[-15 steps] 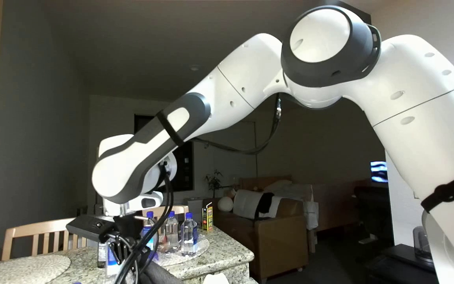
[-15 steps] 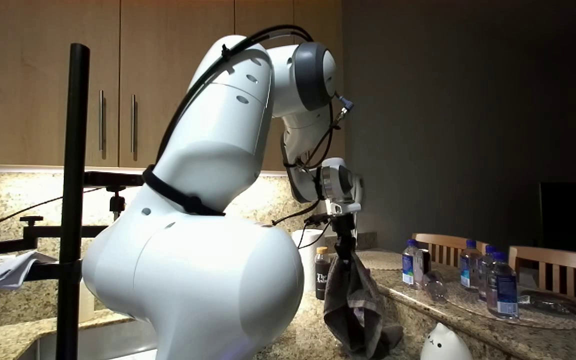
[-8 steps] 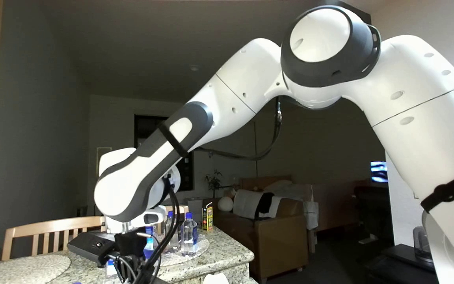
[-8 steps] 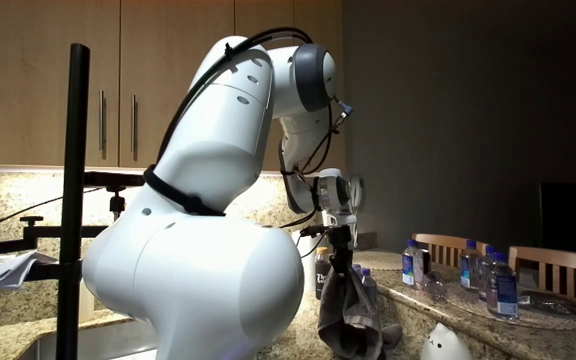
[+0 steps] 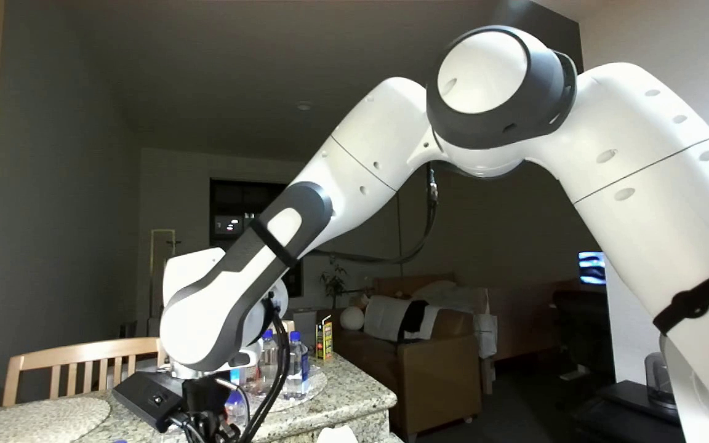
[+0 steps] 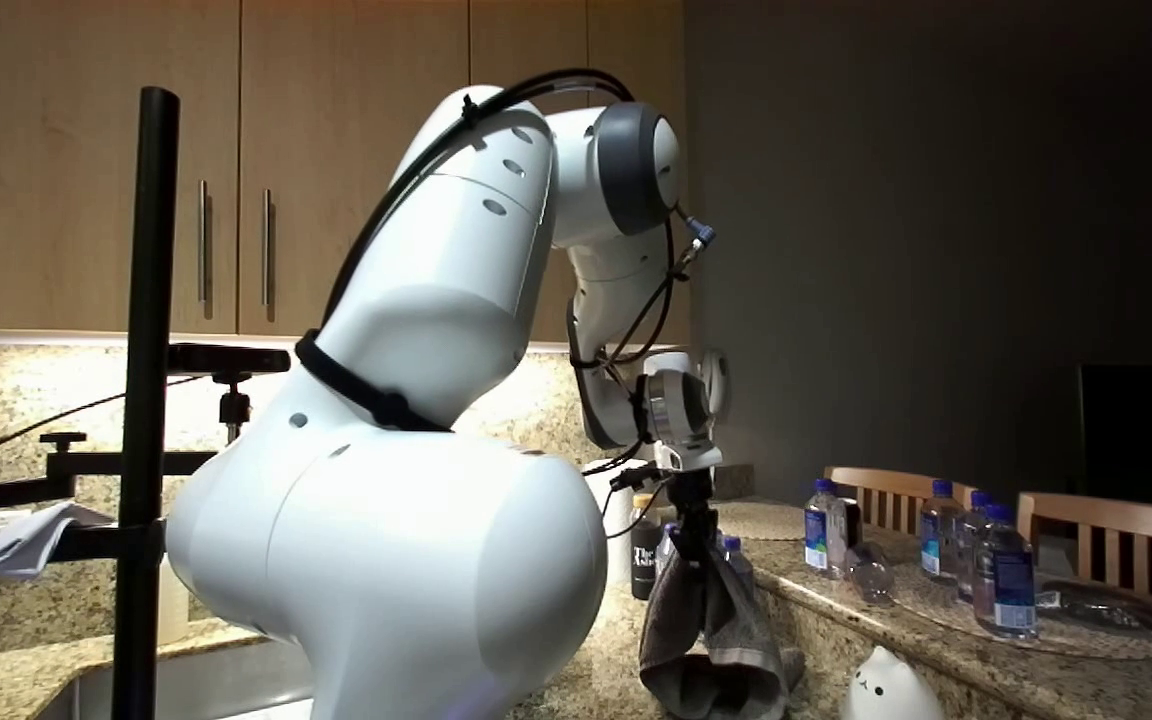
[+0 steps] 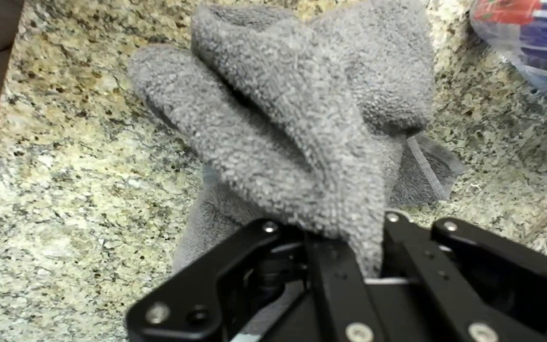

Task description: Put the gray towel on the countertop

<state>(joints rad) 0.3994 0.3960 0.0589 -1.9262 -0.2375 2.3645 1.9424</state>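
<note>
My gripper (image 7: 359,228) is shut on a bunched part of the gray towel (image 7: 340,118) in the wrist view. The towel is folded and hangs from the fingers over the pale speckled countertop (image 7: 64,190). In an exterior view the gripper (image 6: 698,550) points down and the towel (image 6: 721,650) hangs draped from it, low over the lower countertop (image 6: 611,650). Its bottom touches the surface. In an exterior view the wrist (image 5: 207,400) is low at the bottom edge, and the towel is out of view there.
Bottles with blue caps (image 6: 1011,590) stand on the raised counter ledge. A dark bottle with an orange cap (image 6: 644,560) stands behind the towel. A white cat figure (image 6: 891,690) is to its right. A clear bottle (image 7: 534,42) lies near the towel. A sink (image 6: 236,680) is at left.
The arm and gripper have moved down with the towel held. In an exterior view the towel has dropped out of the frame. The gripper has moved down over the last half second.
</note>
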